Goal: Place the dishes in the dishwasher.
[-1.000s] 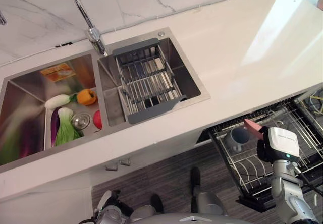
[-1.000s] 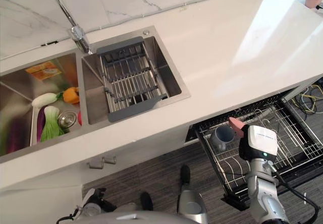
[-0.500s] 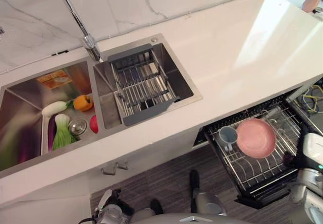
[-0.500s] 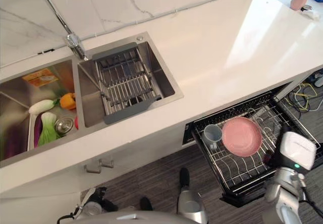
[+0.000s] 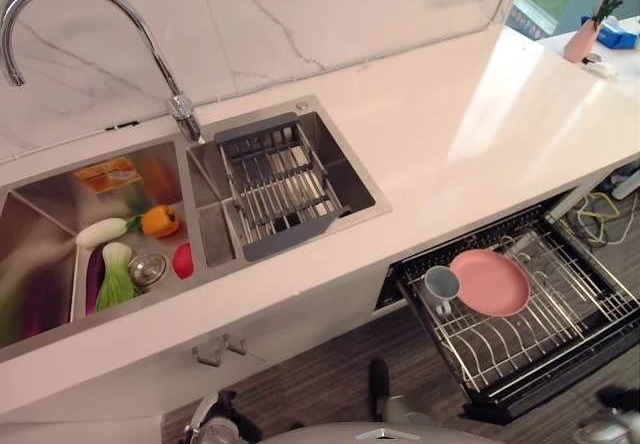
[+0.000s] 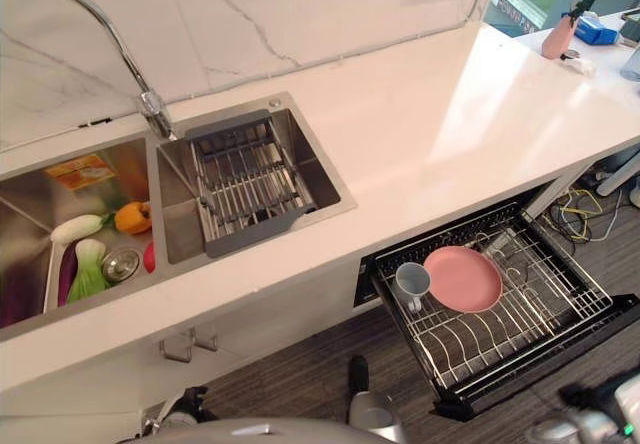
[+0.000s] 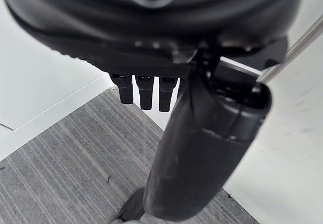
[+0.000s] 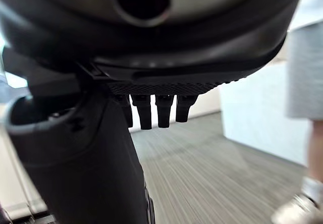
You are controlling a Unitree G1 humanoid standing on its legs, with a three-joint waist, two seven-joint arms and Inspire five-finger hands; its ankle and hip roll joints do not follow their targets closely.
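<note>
A pink plate [image 5: 490, 282] lies flat in the pulled-out dishwasher rack [image 5: 545, 336] under the counter. A grey-blue cup [image 5: 440, 284] stands beside it, on the rack's left. My right hand [image 8: 151, 110] hangs low over the floor with straight fingers [image 8: 164, 112] and holds nothing. A part of that arm shows at the lower right corner of the right eye view, below the rack's front. My left hand [image 7: 144, 90] hangs by the white cabinet front over the grey floor, fingers straight and empty.
The white counter [image 5: 450, 104] carries a double sink. Its left basin [image 5: 40, 264] holds vegetables and its right basin holds a grey drain basket [image 5: 280, 184]. A curved faucet [image 5: 150, 34] rises behind. A person's leg [image 8: 313, 148] stands near my right hand.
My right hand let go of the pink plate, which now lies in the rack, and dropped away to the lower right. The camera has tilted up, showing more wall and faucet.
</note>
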